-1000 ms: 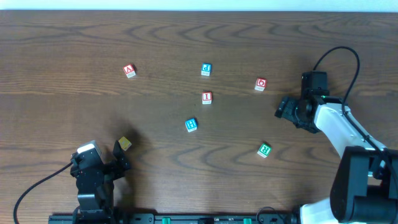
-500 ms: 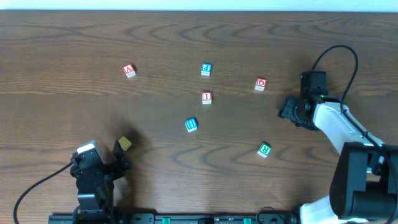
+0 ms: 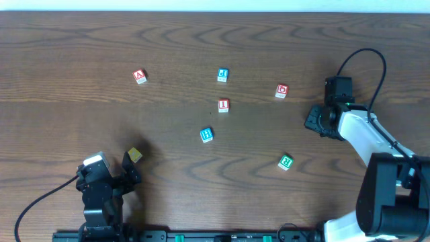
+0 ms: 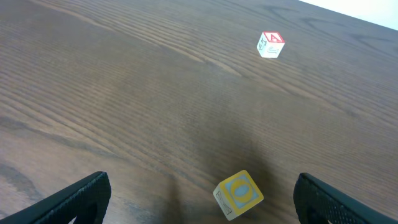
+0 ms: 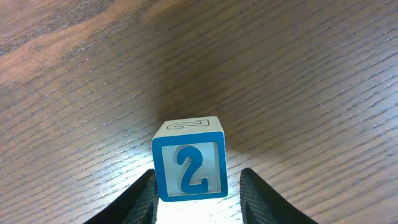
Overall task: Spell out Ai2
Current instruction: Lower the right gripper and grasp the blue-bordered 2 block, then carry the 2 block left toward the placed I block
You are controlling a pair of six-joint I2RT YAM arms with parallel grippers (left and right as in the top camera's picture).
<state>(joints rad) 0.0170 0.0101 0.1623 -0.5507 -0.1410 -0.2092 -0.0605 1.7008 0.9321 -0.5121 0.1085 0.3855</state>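
Your right jaws stand partly open around the 2 cube (image 5: 189, 168), one finger (image 5: 140, 196) on each side of it. The blue 2 face looks straight back at the wrist camera, and the cube sits flat on the bench (image 3: 67, 54). There is a sliver of bench between the cube and the finger on its right. On the other side the finger's edge meets the cube's edge in the picture, so you cannot tell whether it touches. Nothing is clamped.

Your left jaws are spread wide and hold nothing. A yellow cube (image 4: 238, 195) (blue ring on its top face, turned corner-on) lies between the two fingers (image 4: 74, 199), nearer the right-hand one in the wrist view and apart from both.

The A cube (image 4: 270, 45) lies well out ahead of the left jaws, toward the same side as the yellow cube, red letter up. The I cube (image 3: 224, 105) lies well ahead of the right jaws. The red O cube (image 3: 281, 90) is nearer those jaws. The blue P cube (image 3: 222, 74) and blue H cube (image 3: 207, 135) lie either side of the I cube. A green R cube (image 3: 285, 161) sits off to the side of the right jaws.
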